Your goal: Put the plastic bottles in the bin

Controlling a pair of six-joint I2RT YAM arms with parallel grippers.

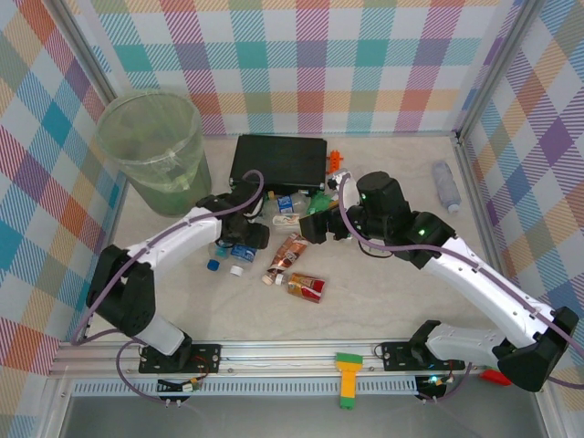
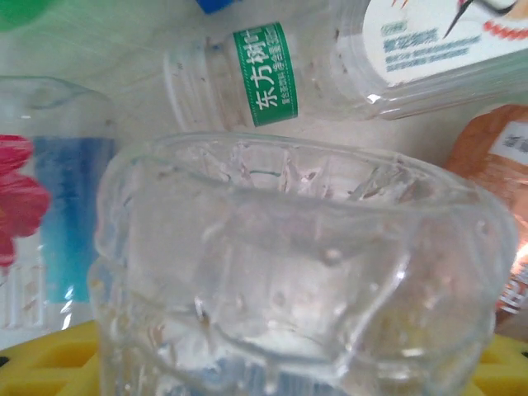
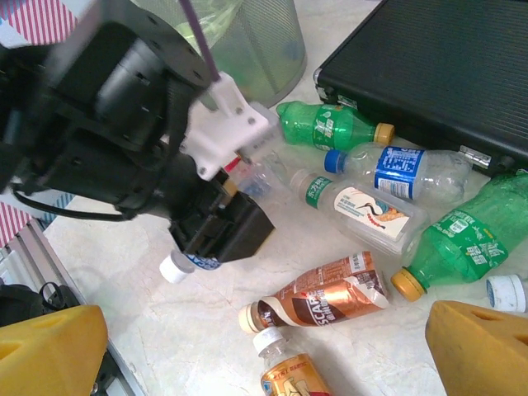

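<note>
The left end effector (image 1: 244, 234) is gripping a clear bottle (image 1: 242, 255) near the middle of the surface (image 1: 383, 301). In the left wrist view its yellow pads (image 2: 41, 363) are sitting on either side of the bottle's ribbed body, with the base facing the camera. In the right wrist view the bottle's white cap (image 3: 176, 266) is poking out below the black fingers. I cannot tell whether the bottle is resting on the surface or is raised off it.

The right end effector (image 1: 315, 226) is hanging wide open and holding nothing. Its yellow fingers (image 3: 49, 346) are spread far apart above a brown bottle (image 3: 326, 295), which is lying on its side.

The bin (image 1: 173, 173) is standing upright in the far left corner, just beside the black case (image 1: 278, 160) and well apart from the held bottle.

Other bottles are lying along the near edge of the case:
- a green bottle (image 3: 330, 125)
- a blue-label bottle (image 3: 404, 171)
- a white-label bottle (image 3: 363, 206)
- a crushed green bottle (image 3: 470, 235)

An orange bottle (image 3: 289, 375) is lying near the brown one. A lone bottle (image 1: 445, 185) is lying at the far right, close to the wall.
</note>
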